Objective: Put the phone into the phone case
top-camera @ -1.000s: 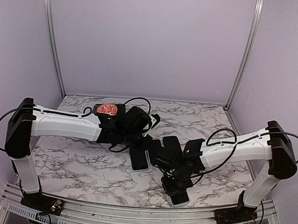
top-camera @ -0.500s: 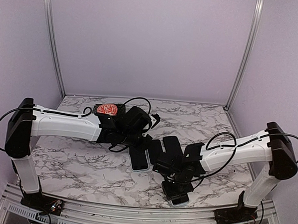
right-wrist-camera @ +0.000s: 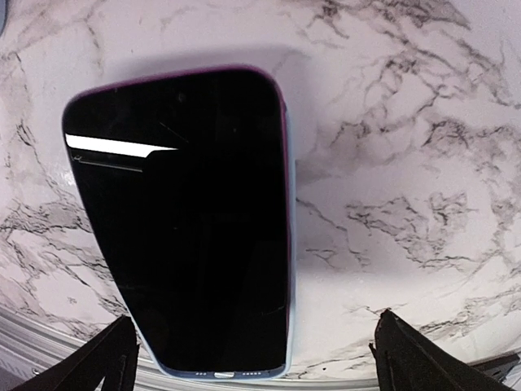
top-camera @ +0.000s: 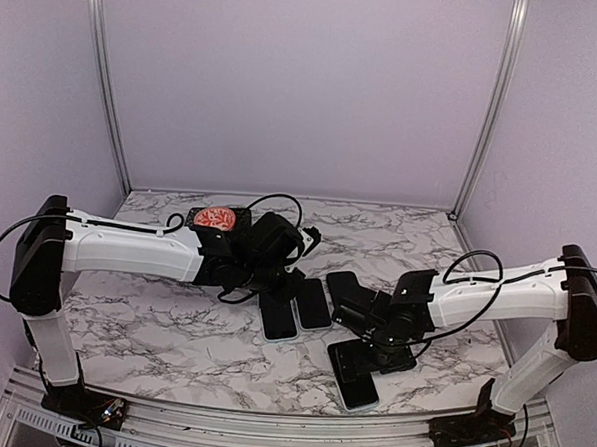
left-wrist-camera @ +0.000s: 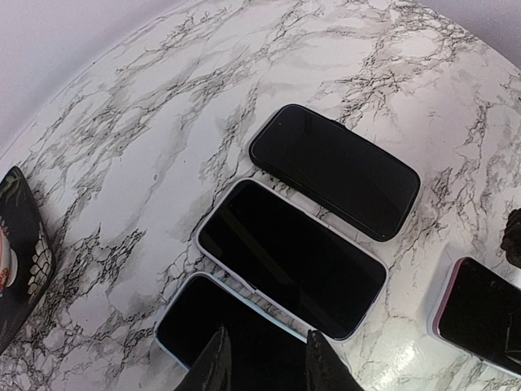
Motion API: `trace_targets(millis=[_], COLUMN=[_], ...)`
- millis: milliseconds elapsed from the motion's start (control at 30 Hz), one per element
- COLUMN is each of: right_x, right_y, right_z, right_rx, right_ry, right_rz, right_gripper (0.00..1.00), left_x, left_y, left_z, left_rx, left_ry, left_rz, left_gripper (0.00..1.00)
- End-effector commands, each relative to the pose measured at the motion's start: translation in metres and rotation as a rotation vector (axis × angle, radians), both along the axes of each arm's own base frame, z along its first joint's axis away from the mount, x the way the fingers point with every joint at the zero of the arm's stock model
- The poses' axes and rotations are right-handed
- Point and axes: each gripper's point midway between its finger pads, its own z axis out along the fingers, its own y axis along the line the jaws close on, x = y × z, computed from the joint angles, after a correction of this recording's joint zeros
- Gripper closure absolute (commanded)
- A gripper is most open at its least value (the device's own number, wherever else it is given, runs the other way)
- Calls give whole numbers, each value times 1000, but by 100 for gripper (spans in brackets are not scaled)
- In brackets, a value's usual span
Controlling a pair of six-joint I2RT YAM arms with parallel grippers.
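Left to right. Patterned red case (top-camera: pixel 217 218) sits at the far left of the marble table (top-camera: pixel 153 326), behind my left arm. Left gripper (left-wrist-camera: pixel 262 364) hovers low over the near end of the leftmost phone (left-wrist-camera: pixel 236 338); fingers (left-wrist-camera: pixel 213 368) show a narrow gap with nothing between them, so released, not grasping. Beside that phone lie a second phone in a light-edged case (left-wrist-camera: pixel 293 257), then a black one (left-wrist-camera: pixel 335 171), all flat and side by side.

Right side: the phone in the light blue case (right-wrist-camera: pixel 186 220) lies flat near the front edge of the table, screen up. My right gripper (top-camera: pixel 383 338) is above it, over its near part, fingers (right-wrist-camera: pixel 110 358) spread wide on either side of it, not touching.

Versus 1 s ago: right arm has pulled back toward its own side and the gripper has moved off part of the phone; more of it is uncovered in the top view. Left arm unchanged.
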Motion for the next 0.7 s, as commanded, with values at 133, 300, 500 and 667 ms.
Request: trace_targets(millis=[133,300,500,667], right_x=[-15,-22,-30,-23], right_y=[17,21,15,24], right_z=[-23,-31,-43,-39], right_rx=[67,38,-92,-70], right_ry=[98,112,127,88], right_rz=[42,75,120,133], right_gripper=[1,1,10,40], left_x=[3,3,3,4], left_y=[1,0,1,1], left_z=[-2,-3,-3,-2], left_rx=[3,4,6,5], left_ry=[-13,-13,-13,-14], left_rz=[6,5,6,6], left_gripper=[67,67,67,67])
